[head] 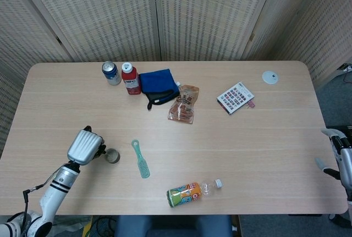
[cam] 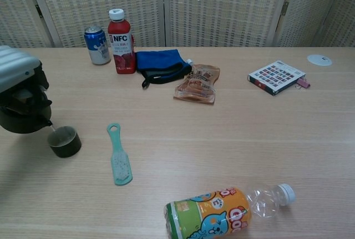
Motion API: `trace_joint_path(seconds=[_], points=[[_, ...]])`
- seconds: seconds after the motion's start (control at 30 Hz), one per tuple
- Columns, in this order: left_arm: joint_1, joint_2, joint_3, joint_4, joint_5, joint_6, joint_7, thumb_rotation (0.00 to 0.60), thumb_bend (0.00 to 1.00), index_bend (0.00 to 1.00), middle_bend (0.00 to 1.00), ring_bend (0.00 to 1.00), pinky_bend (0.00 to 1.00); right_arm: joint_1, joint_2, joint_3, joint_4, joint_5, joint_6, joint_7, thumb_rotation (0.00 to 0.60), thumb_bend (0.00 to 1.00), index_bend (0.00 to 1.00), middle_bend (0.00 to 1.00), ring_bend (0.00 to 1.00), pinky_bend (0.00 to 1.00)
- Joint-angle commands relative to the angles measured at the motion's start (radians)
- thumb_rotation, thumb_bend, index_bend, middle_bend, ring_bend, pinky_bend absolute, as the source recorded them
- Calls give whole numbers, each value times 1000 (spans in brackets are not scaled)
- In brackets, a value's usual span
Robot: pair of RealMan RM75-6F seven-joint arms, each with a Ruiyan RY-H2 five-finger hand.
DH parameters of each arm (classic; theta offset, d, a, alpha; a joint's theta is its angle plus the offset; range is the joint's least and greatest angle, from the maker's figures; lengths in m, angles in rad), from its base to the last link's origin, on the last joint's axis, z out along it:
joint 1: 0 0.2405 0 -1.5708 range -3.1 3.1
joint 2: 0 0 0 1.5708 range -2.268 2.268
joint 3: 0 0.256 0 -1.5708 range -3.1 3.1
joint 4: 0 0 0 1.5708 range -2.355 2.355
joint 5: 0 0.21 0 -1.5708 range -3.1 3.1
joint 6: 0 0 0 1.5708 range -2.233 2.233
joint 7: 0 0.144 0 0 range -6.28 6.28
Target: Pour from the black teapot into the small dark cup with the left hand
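Note:
My left hand (head: 84, 147) grips the black teapot (cam: 21, 111) and holds it tilted above the table at the front left. In the chest view its spout hangs just over the near-left rim of the small dark cup (cam: 64, 141), and a thin stream runs from spout to cup. From the head view the cup (head: 111, 155) stands right beside the hand, whose silver back hides most of the teapot. My right hand (head: 341, 157) hangs off the table's right edge, fingers apart, holding nothing.
A teal brush (cam: 118, 157) lies just right of the cup. An orange plastic bottle (cam: 222, 212) lies on its side near the front edge. Further back stand a blue can (cam: 97, 45), a red juice bottle (cam: 121, 41), a blue cloth (cam: 160, 62), a snack bag (cam: 197, 84) and a booklet (cam: 276, 76).

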Motion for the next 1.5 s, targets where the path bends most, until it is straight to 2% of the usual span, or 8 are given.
trace_joint_path(seconds=[0.03,0.4,1.5], points=[[0,-3,3,1,8,2,12,600,397,1000,1000,1000,441,0,-1,0,1,1,0,1,600,155,262,262,163,157],[9,-27,-10,9,12,27,84,600,397,1000,1000,1000,441,-2,-2,0,7,-1,4,8,600,155,262,262,163,157],[28,-31,-15,-2,50,72,183,600,398,1000,1000,1000,441,-14,-2,-2,15,-12,25,26,600,155,262,262,163,157]])
